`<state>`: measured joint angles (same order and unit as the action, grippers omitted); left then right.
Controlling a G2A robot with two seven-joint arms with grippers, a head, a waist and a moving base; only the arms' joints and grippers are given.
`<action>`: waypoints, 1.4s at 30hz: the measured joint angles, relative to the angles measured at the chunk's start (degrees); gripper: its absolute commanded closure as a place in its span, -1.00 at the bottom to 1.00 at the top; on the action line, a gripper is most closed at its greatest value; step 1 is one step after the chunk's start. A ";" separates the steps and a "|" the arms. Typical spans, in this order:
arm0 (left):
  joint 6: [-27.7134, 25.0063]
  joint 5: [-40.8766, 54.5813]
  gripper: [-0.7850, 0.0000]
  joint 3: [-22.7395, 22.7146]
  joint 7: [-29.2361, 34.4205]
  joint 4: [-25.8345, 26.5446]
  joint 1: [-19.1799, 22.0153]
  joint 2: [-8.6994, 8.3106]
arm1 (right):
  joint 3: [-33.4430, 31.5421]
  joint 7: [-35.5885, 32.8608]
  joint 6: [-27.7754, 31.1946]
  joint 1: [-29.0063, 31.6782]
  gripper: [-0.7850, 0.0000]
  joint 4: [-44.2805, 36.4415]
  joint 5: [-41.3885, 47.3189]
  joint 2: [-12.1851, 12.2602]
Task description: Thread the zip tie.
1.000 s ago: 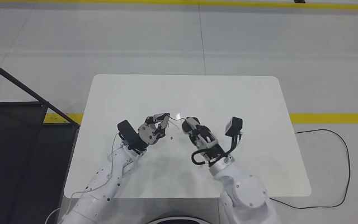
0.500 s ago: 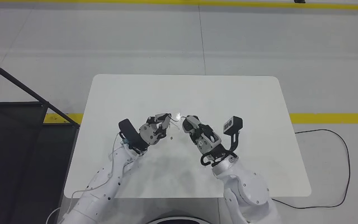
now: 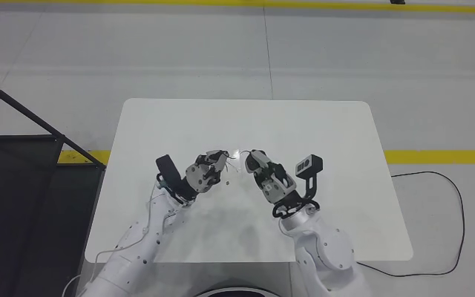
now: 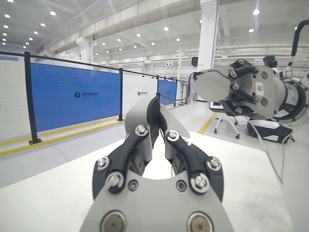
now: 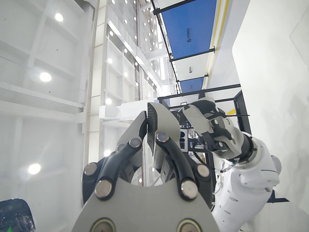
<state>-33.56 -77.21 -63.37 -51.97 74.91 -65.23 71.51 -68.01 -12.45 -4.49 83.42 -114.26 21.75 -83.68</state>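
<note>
Both grippers are up off the table [image 3: 326,134], tips nearly facing, close together over its middle. The left gripper [image 4: 157,105] is clenched on the zip tie [image 4: 174,99]: a thin black strap comes out of its tip and arcs across the gap to the right gripper [image 5: 150,115]. That one is squeezed tight too, and from the left wrist view the strap runs up to its tip, so it looks to be pinching the other end. Can't make out head vs tail, too thin from here

My read: the step in hand is lining up the tail with the head slot, and it's not threaded as far as I can tell. To do it well:
- hold 1 arm fixed as reference, move only the other
- bring the tail in along the slot's axis, not across it
- grip close to the free end so the strap doesn't bow and wander
- slow, small corrections; the strap is likely springy, and any twist may make it skid past the opening
</note>
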 measured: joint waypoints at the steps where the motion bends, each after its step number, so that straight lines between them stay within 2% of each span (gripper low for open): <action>1: -0.77 0.65 1.00 0.21 0.03 -0.06 0.07 0.07 | 0.18 0.17 0.49 -0.08 1.00 0.23 0.08 -0.02; 15: -10.15 8.32 1.00 1.38 5.46 -0.87 1.11 0.51 | 2.24 2.87 9.90 1.19 1.00 1.43 -0.26 -0.26; 19: -13.48 11.47 1.00 1.55 7.80 -1.41 1.62 0.63 | 2.75 3.86 9.78 1.03 1.00 1.55 -0.87 -0.29; 25: -15.72 13.89 1.00 1.10 9.36 -1.45 1.82 0.69 | 3.84 7.16 8.69 0.01 1.00 2.12 -2.69 -0.52; 33: -14.20 14.22 1.00 0.07 9.10 -0.41 1.26 0.80 | 5.55 9.55 4.52 -0.80 1.00 2.11 -10.23 -0.45; 42: -9.71 11.55 1.00 -0.57 7.57 0.73 0.36 1.02 | 5.63 6.24 3.23 -0.43 1.00 2.16 -14.89 0.05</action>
<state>-43.27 -65.66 -63.93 -44.40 75.64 -64.87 72.53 -62.38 -6.20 -1.26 82.99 -112.10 6.86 -83.63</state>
